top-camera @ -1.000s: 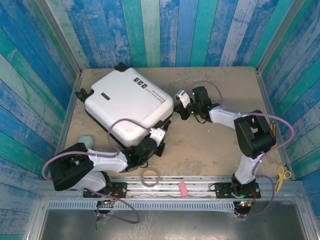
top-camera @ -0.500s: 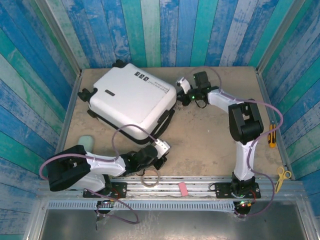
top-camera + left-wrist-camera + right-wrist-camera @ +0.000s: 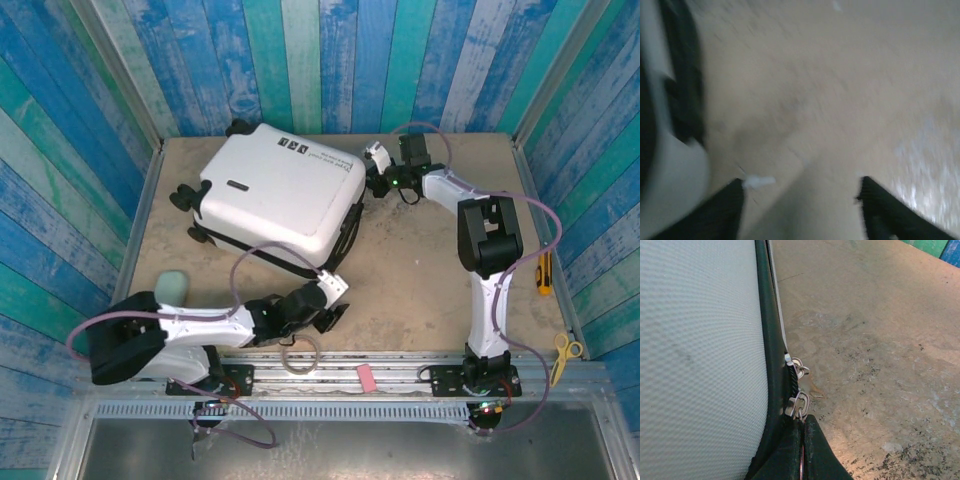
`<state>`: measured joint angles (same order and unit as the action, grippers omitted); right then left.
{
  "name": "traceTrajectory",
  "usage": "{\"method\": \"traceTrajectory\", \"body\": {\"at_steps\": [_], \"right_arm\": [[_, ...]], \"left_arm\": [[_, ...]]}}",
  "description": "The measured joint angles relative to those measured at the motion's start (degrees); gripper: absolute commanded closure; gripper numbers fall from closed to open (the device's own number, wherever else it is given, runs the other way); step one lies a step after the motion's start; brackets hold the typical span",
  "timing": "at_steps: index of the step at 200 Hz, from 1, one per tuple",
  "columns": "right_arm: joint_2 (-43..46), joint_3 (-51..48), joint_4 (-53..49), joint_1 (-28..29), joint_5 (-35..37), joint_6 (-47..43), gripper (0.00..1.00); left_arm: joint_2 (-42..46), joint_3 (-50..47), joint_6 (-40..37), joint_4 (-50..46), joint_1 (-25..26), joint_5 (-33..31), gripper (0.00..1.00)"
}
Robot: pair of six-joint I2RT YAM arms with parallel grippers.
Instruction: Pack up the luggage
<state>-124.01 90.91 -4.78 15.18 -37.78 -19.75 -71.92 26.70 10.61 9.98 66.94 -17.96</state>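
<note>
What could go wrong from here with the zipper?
1. The right fingers are shut on just the small zipper pull at the suitcase corner, so it may slip out under a tug.
2. The left fingers are open over bare table beside the suitcase. Nothing braces it, and a pull may drag the whole suitcase instead of running the zipper.

Blue and teal plank walls (image 3: 320,60) surround a tan tabletop (image 3: 420,280), evenly lit.
</note>
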Motion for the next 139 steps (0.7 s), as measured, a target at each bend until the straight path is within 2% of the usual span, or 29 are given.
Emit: {"method": "traceTrajectory", "body": {"at_steps": [5, 10, 18, 22, 30, 41, 66, 84, 96, 108, 139], "right_arm": [[0.0, 0.0, 0.1, 0.0, 0.0, -0.1, 0.98], [0.0, 0.0, 0.1, 0.0, 0.0, -0.1, 0.92], [0.0, -0.1, 0.2, 0.0, 0.1, -0.2, 0.71], [0.0, -0.1, 0.4, 0.0, 0.4, 0.0, 0.64], [0.0, 0.0, 1.0, -0.1, 1.7, 0.5, 0.58], [0.0, 0.4, 1.1, -0.5, 2.1, 1.3, 0.55], [0.0, 3.0, 0.6, -0.7, 4.0, 5.1, 0.56], [0.0, 4.9, 1.8, -0.8, 5.4, 9.1, 0.64], [-0.3, 6.5, 2.4, -1.1, 5.9, 11.9, 0.69], [-1.9, 10.6, 1.9, -1.4, 5.8, 14.1, 0.71], [-10.4, 25.2, 1.1, -1.9, 3.1, 20.0, 0.77]], "left_arm": [[1.6, 1.3, 0.9, -1.3, 0.2, -2.4, 0.07], [3.4, 2.4, 2.2, -2.7, 0.3, -5.0, 0.07], [6.5, 4.3, 4.6, -5.0, 0.6, -8.7, 0.07], [8.0, 5.1, 5.7, -6.0, 0.9, -10.6, 0.07], [11.3, 6.8, 9.5, -8.9, 1.9, -14.9, 0.07], [15.3, 8.4, 14.6, -13.3, 2.4, -21.7, 0.07], [24.8, 10.4, 32.7, -29.6, 0.3, -39.0, 0.07], [28.8, 10.4, 44.3, -41.9, -0.9, -45.3, 0.07], [29.8, 10.0, 48.9, -46.9, -3.7, -46.2, 0.07], [29.9, 8.8, 49.7, -48.5, -8.2, -45.3, 0.06], [24.5, 5.7, 48.7, -47.8, -23.4, -35.3, 0.04]]}}
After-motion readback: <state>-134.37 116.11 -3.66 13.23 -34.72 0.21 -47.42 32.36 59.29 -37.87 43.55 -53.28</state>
